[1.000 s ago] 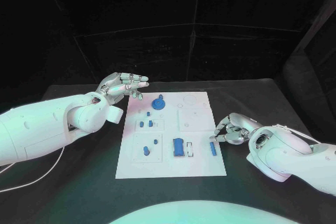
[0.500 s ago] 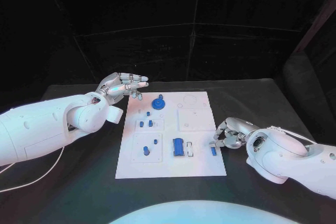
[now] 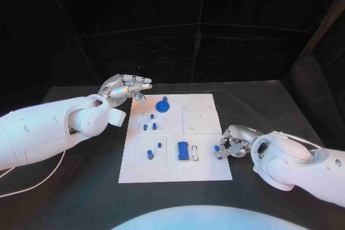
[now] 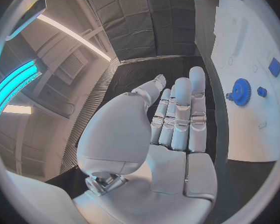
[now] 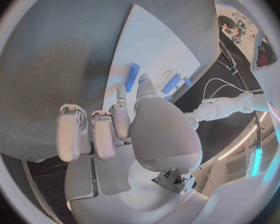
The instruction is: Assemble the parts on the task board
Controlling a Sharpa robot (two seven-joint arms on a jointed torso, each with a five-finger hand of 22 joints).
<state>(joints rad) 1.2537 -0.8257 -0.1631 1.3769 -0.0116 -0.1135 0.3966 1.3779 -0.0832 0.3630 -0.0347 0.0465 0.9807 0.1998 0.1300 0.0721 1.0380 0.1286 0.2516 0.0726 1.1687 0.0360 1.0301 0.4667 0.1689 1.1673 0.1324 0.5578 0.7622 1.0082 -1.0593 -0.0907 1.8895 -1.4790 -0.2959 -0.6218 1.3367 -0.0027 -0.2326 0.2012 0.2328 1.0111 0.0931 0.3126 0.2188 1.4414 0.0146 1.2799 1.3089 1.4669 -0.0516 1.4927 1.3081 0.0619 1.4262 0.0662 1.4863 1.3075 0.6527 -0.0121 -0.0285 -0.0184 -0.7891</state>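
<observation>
Right robot hand [image 3: 231,146]: at the task board [image 3: 205,175]'s right edge, fingers curled, fingertip touching a small blue peg [image 3: 218,150]; grip uncertain.
Left robot hand [image 3: 126,88]: empty, fingers extended, beside the board's far-left corner.
Risk: peg may roll onto the counter [image 3: 79,190].

We can't read any text, label, brand or no. anywhere; the task board [image 3: 203,121] has faint marks, too small for us to tell.

One task board [image 3: 205,172], one blue gear [image 3: 163,107], and two hands: left [image 3: 126,87], right [image 3: 235,141].
</observation>
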